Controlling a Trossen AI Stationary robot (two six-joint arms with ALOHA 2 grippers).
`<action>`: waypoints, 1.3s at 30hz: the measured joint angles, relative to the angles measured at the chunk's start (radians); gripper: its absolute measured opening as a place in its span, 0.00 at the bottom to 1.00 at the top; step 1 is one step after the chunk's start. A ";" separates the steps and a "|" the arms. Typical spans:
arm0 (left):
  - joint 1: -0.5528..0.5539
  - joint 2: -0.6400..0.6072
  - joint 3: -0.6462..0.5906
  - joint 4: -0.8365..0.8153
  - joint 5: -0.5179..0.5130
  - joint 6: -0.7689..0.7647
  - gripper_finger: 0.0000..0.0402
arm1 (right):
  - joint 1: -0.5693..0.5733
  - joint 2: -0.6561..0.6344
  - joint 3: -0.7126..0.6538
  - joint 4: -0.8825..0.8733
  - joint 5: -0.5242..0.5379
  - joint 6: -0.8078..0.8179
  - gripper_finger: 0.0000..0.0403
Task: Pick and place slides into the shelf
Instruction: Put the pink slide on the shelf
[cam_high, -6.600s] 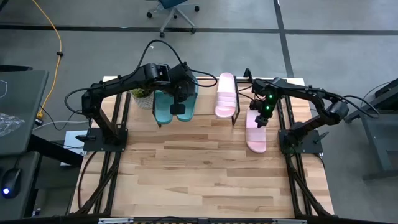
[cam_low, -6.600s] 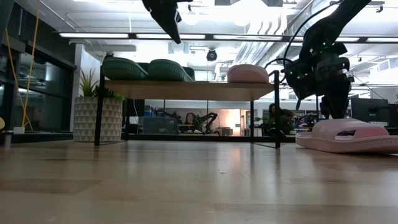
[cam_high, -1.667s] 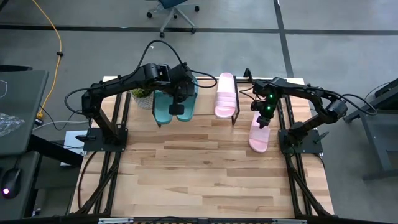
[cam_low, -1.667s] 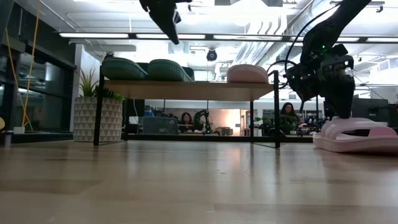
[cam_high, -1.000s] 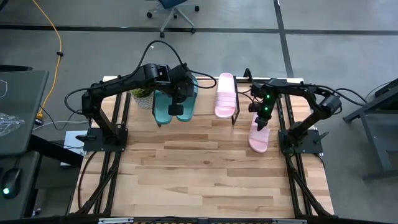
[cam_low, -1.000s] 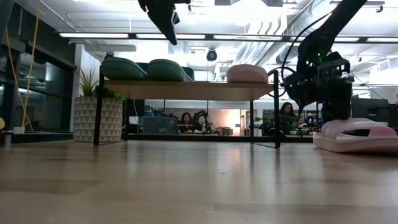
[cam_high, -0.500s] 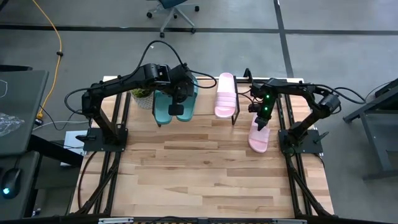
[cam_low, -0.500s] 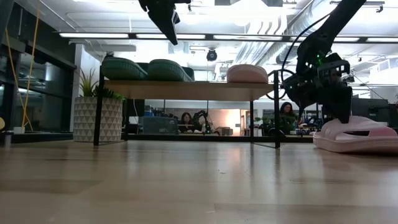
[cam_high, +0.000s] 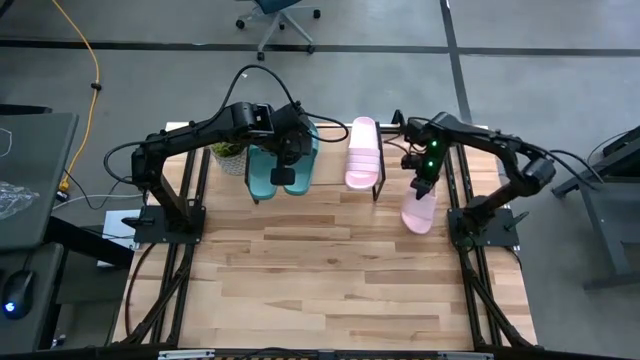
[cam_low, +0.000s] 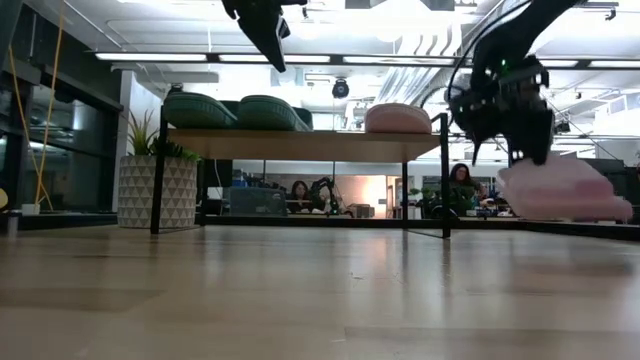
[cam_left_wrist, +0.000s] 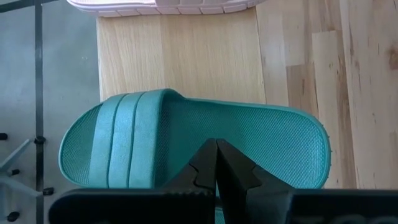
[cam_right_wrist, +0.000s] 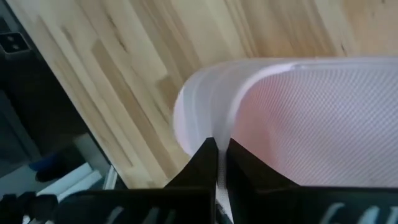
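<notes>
My right gripper (cam_high: 423, 187) is shut on a pale pink slide (cam_high: 418, 210), held in the air near the table's right edge, right of the shelf (cam_high: 330, 170). In the low view this slide (cam_low: 560, 190) hangs clear of the tabletop. Two teal slides (cam_high: 268, 168) and another pink slide (cam_high: 362, 152) rest sole-down on the shelf's plank top (cam_low: 300, 143). My left gripper (cam_high: 290, 177) hovers shut above the teal slides, touching nothing; the left wrist view shows its fingers (cam_left_wrist: 216, 163) over one teal slide (cam_left_wrist: 186, 143). My right gripper pinches the pink slide by the edge of its ribbed strap (cam_right_wrist: 208, 127) between its two fingers (cam_right_wrist: 202, 163). The fingers come slanting down from above. The slide hangs below them, tilted and clear of the table (cam_low: 300, 290).
A potted plant (cam_high: 230, 155) stands at the shelf's left end. The shelf's thin black legs (cam_low: 444, 175) stand close to the lifted slide. The shelf top has a bare stretch to the left of the pink slide. The near half of the wooden table (cam_high: 330, 280) is bare.
My right gripper has risen with the pink slide. The slide lay flat on the table a second ago and now hangs tilted, clear of it, a little nearer the far edge. My left arm has kept still.
</notes>
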 joint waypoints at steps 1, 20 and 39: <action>0.000 0.000 0.000 0.000 0.000 0.000 0.00 | 0.000 -0.017 0.010 -0.020 -0.001 0.008 0.00; 0.000 0.000 0.000 0.000 0.000 0.000 0.00 | 0.011 -0.274 0.284 -0.136 -0.003 0.147 0.00; 0.000 0.000 0.000 0.000 0.026 -0.019 0.00 | 0.080 -0.186 0.677 -0.182 -0.100 0.136 0.00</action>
